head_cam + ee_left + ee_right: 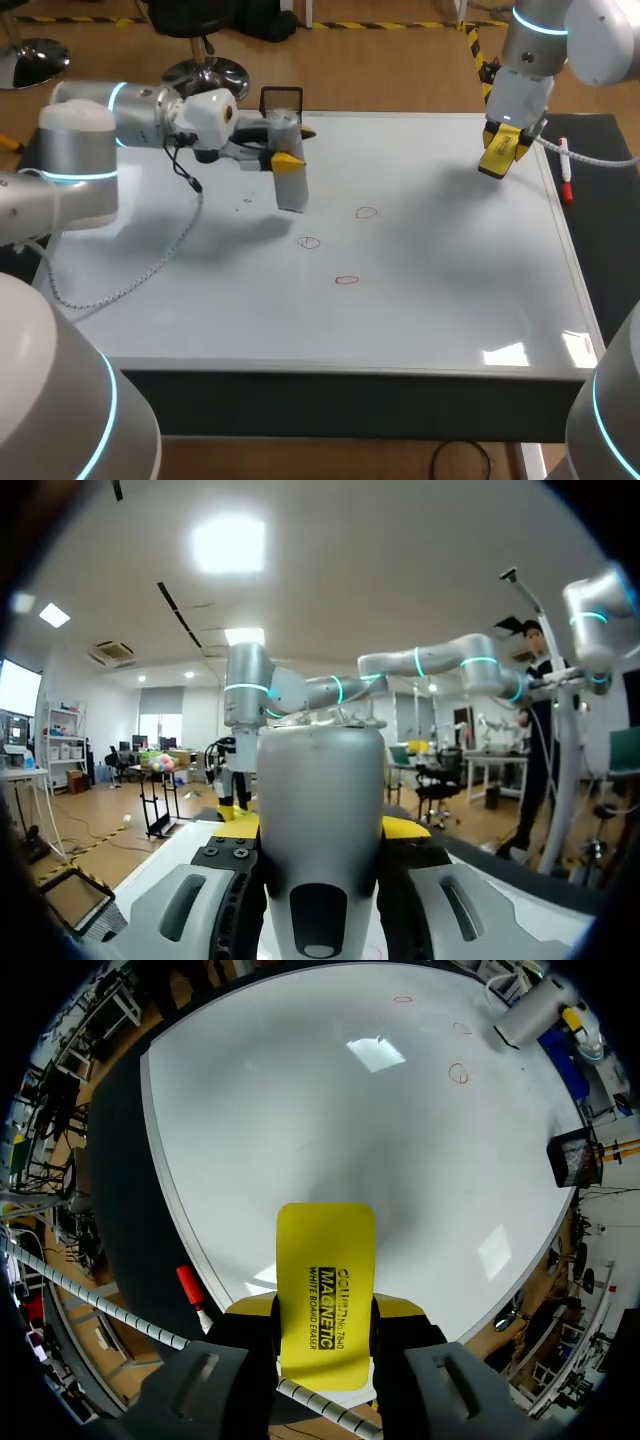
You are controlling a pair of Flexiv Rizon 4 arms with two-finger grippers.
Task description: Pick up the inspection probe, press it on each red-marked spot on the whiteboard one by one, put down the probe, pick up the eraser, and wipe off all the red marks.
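My left gripper [285, 150] is shut on the grey inspection probe [291, 188], which hangs tip down over the whiteboard [430, 300], left of and above the marks. In the left wrist view the probe [320, 820] fills the gap between the fingers. Three red marks lie mid-board: one [366, 212], one [308, 242] and one [346, 280]. My right gripper [497, 152] hovers over the board's far right corner, shut on the yellow eraser [499, 148]. The right wrist view shows the eraser [325, 1295] clamped between both fingers, with the marks [458, 1073] far ahead.
A black wire holder [281, 100] stands at the board's far edge behind the probe. A red marker [566, 186] lies on the dark mat [600, 230] just off the board's right edge, near my right gripper.
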